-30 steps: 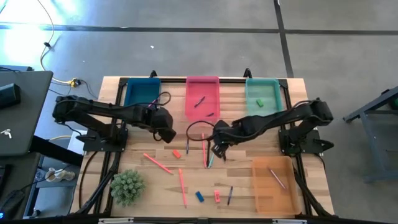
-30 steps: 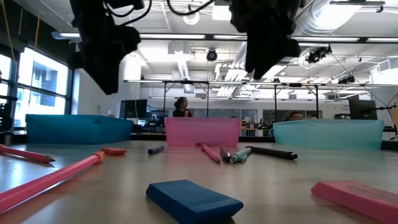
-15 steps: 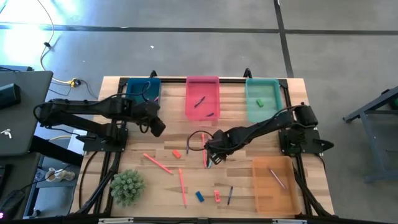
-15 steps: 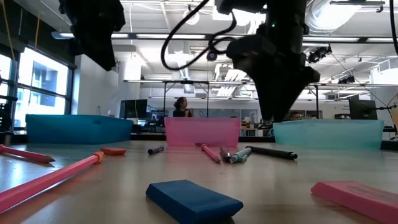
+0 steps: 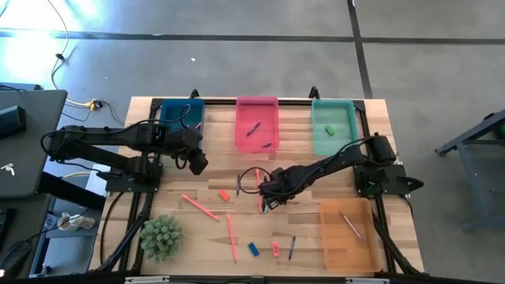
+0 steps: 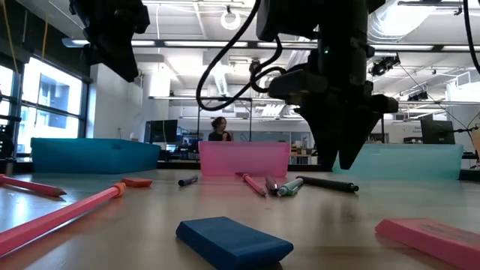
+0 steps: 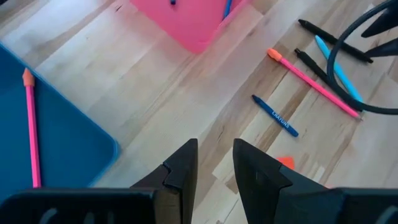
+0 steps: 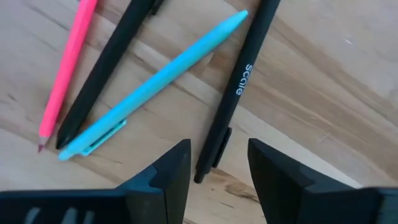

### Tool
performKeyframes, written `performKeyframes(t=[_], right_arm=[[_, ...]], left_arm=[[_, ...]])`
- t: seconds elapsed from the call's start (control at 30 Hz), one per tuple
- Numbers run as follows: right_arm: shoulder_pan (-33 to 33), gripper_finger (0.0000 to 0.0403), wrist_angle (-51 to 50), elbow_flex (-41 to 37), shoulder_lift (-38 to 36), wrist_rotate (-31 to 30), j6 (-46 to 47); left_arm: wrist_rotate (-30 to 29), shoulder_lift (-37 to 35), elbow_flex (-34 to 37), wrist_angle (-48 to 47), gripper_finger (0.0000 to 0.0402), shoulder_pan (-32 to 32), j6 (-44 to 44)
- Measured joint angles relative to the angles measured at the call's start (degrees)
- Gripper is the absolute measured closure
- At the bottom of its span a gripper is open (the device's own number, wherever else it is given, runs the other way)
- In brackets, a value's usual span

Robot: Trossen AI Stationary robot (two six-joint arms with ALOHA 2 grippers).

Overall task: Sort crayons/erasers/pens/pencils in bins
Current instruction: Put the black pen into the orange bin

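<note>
My right gripper (image 5: 268, 190) (image 8: 217, 163) hangs open, pointing down, just above a cluster of sticks at mid-table. A black pen (image 8: 235, 87) lies with its near end between the fingertips, untouched. Beside it lie a cyan pen (image 8: 155, 84), a second black pen (image 8: 106, 81) and a pink pencil (image 8: 65, 81). My left gripper (image 5: 199, 163) (image 7: 215, 163) is raised between the dark blue bin (image 5: 180, 118) and the pink bin (image 5: 256, 125), slightly open and holding nothing. The teal bin (image 5: 332, 118) holds a green eraser (image 5: 330, 130). The orange bin (image 5: 346, 237) holds one stick.
Loose on the wood lie an orange eraser (image 5: 224, 194), two pink pencils (image 5: 200, 207) (image 5: 231, 237), a blue eraser (image 5: 252, 248), a red eraser (image 5: 275, 248), a dark pen (image 5: 292, 248) and a blue crayon (image 7: 275, 116). A green plant (image 5: 162, 237) stands near left.
My right gripper has come down over the pen cluster and rolled about its own axis. My left gripper rose and drew back toward the table's left, then held still for the last half second.
</note>
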State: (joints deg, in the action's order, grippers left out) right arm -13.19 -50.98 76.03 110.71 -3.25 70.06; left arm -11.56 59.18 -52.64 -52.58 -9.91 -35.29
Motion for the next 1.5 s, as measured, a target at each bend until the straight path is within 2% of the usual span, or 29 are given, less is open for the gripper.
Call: performKeyframes(t=[0.63,0.73,1.1,1.5], right_arm=[[0.0,0.0251,1.0,0.2,4.5,0.9,2.3],[0.0,0.0265,1.0,0.2,4.5,1.0,3.6],[0.0,0.0355,0.5,0.2,4.7,1.3,7.4],[-0.7,0.0366,-1.0,0.0,4.0,0.1,8.4]], left_arm=[[-0.2,0.1,0.0,0.0,0.0312,0.0,1.5],[-0.2,0.1,0.0,0.0,0.0312,0.0,1.5],[0.7,0.1,0.0,0.0,0.0312,0.0,4.2],[2.6,0.1,0.0,0.0,0.0312,0.0,7.1]])
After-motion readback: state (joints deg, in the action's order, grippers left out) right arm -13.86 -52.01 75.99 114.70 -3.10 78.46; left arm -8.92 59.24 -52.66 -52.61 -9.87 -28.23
